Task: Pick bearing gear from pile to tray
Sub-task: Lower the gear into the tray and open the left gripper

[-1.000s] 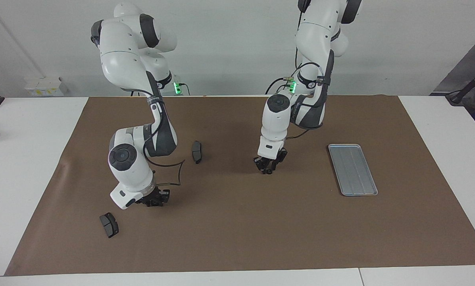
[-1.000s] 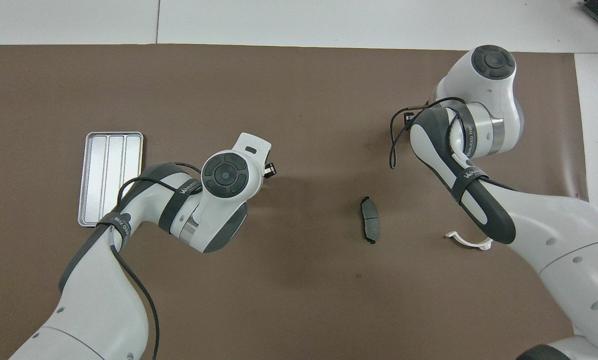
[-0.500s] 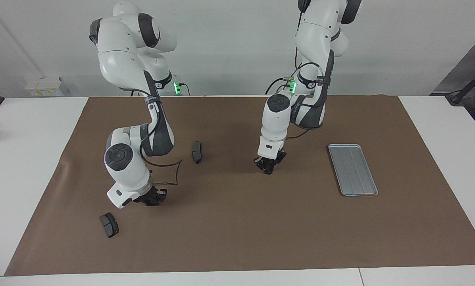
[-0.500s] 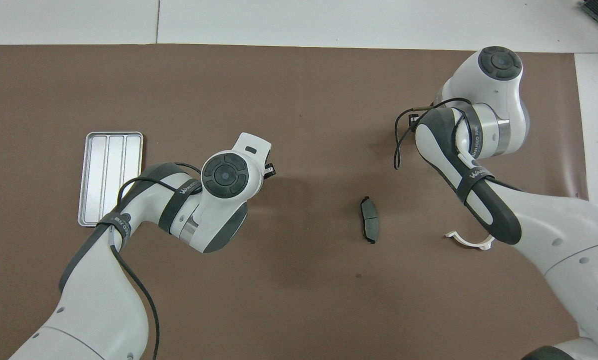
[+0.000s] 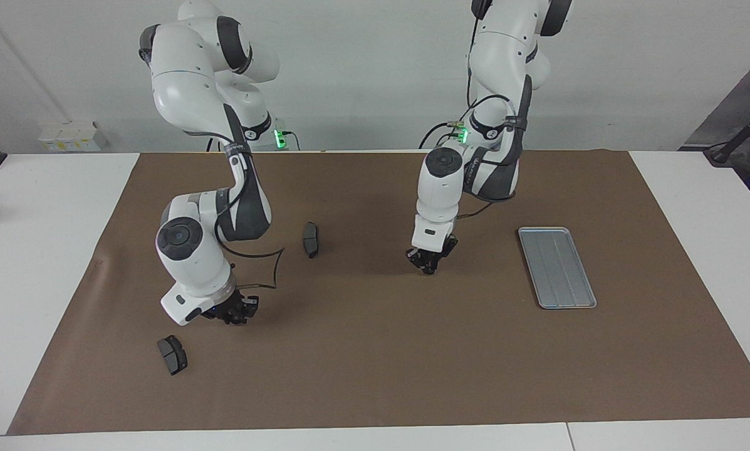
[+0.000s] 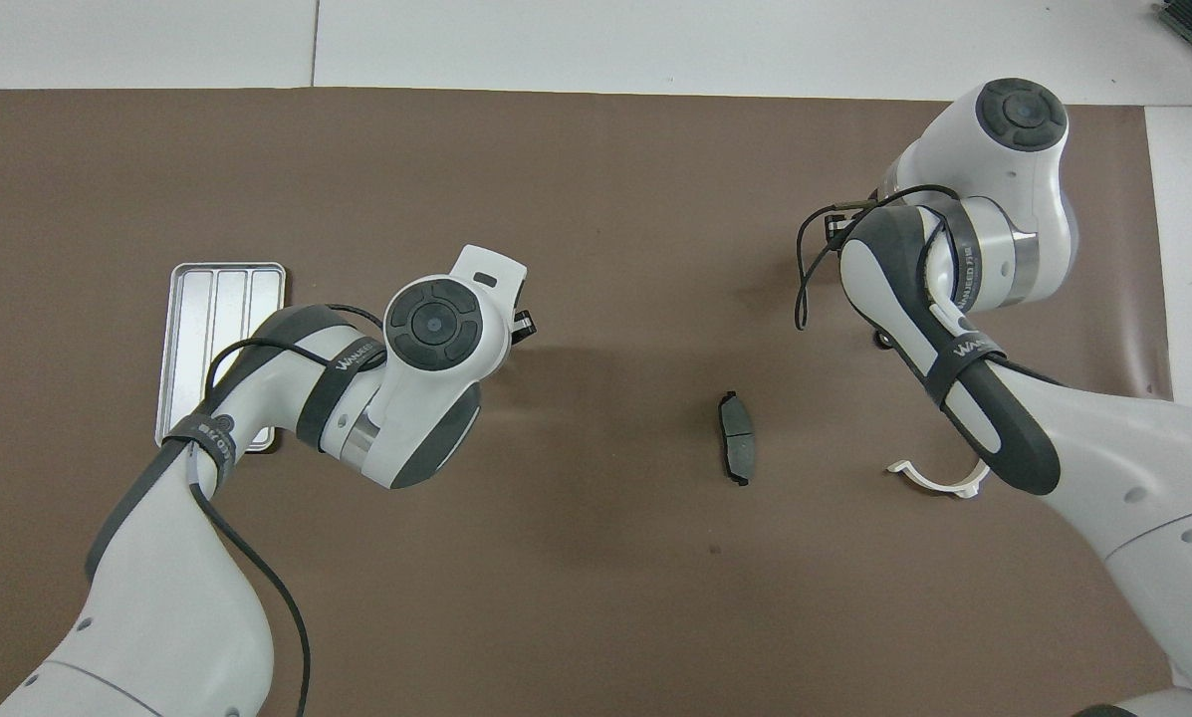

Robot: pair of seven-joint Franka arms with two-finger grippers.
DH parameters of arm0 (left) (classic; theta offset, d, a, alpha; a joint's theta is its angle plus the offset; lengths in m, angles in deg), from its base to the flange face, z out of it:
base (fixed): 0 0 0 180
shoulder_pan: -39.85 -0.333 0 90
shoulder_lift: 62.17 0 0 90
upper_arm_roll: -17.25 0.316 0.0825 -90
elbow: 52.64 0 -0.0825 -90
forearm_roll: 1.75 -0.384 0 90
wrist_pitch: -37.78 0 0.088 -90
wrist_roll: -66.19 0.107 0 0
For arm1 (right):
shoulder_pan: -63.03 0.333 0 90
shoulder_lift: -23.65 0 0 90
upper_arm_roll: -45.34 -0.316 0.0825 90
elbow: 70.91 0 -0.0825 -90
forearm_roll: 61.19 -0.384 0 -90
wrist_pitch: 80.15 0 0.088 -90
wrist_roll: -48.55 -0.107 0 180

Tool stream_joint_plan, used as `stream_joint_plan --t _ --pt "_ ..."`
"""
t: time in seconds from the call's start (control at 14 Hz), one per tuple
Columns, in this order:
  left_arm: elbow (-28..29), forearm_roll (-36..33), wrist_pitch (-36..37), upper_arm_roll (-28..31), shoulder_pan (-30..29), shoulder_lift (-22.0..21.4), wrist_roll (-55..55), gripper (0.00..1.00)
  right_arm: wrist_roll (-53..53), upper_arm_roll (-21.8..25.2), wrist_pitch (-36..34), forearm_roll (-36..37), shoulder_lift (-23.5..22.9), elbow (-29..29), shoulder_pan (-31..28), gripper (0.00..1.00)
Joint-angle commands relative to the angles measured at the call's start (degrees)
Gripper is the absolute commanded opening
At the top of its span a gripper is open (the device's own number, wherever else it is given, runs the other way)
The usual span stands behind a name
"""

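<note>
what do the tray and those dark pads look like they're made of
The tray: likely sheet metal, with a silver-grey satin sheen, raised rim and pressed lengthwise ridges.
The brake pad between the arms and the second pad toward the right arm's end: matte dark grey, perhaps friction compound on a plate; I can't confirm that.
The mat: brown, dull, paper-like or felt-like.

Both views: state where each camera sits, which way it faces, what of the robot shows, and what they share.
Facing view: high across the table, looking at the robots; most of both arms shows, left gripper and right gripper low over the brown mat.
Overhead view: above the robots' end, looking steeply down; forearms and wrists show.
Shared: flat silver-grey metal tray, dark grey brake pad.
</note>
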Motion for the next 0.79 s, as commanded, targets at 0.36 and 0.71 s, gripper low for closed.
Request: stream_joint_plan --t 0.36,0.71 --pt "0.14 2.31 6.84 -0.28 -20.41 -8.04 26.11 0.00 -8.36 -0.65 -8.04 -0.19 -1.70 -11.29 9.24 0.00" --pt "0.67 8.48 2.01 -0.19 -31.51 -6.56 46.28 0.00 -24.64 -0.57 -8.49 -0.10 -6.70 -18.95 22.15 0.00"
